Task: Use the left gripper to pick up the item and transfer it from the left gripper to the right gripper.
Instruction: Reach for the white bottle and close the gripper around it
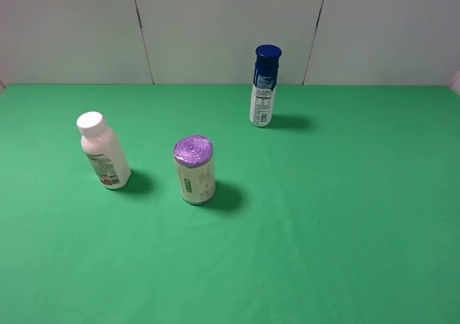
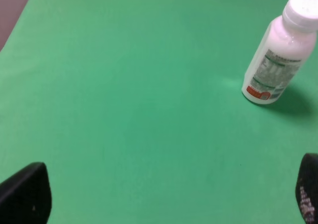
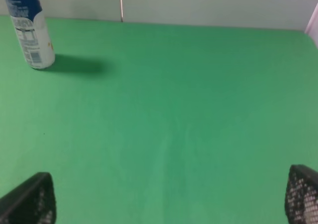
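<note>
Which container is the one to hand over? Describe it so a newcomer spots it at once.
On the green tabletop, go to the leftmost of three standing containers in the high view, left of the purple-topped can. That bottle alone has a white screw cap, a pale pinkish body and a red mark low on its label.

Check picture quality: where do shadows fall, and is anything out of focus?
Exterior high view: even light; the pale bottle, purple-topped can and blue-capped spray can each throw a soft shadow rightward. Left wrist view: the bottle's label is too soft to read. Right wrist view: the right end effector is blurred, near the lens.
</note>
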Motion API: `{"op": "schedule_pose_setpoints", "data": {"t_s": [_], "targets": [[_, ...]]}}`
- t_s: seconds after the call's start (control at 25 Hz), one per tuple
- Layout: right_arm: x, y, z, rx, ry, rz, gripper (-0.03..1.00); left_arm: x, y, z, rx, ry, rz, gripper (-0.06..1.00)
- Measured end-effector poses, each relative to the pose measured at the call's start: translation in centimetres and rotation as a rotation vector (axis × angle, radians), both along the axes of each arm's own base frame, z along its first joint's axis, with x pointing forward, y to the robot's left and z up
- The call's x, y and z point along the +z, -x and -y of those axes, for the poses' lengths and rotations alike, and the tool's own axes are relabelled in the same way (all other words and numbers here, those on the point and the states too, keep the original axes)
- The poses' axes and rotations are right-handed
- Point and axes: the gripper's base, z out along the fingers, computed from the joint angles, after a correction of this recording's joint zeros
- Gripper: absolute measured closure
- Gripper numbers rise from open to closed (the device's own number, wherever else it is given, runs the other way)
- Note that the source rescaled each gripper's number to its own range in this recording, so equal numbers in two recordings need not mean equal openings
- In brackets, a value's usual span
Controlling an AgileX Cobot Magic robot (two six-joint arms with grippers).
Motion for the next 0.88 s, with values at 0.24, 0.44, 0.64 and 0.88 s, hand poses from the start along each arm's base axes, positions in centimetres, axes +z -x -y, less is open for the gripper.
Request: {"op": "schedule_pose_setpoints", "data": {"t_s": [0.24,0.44,0.64,0.88], "targets": [[0.0,0.0,0.0,0.0,0.0,0.0,-0.03,0.0,0.0,0.0,0.0,0.0,0.0,-0.03],[0.0,0.0,0.0,0.0,0.0,0.0,-0.03,0.0,0.0,0.0,0.0,0.0,0.0,-0.03],[0.0,0.0,0.0,0.0,0.0,0.0,-0.03,0.0,0.0,0.0,0.0,0.0,0.0,-0.03],[0.0,0.0,0.0,0.0,0.0,0.0,-0.03,0.0,0.0,0.01,-0.001,0.0,0.0,-0.03]]}}
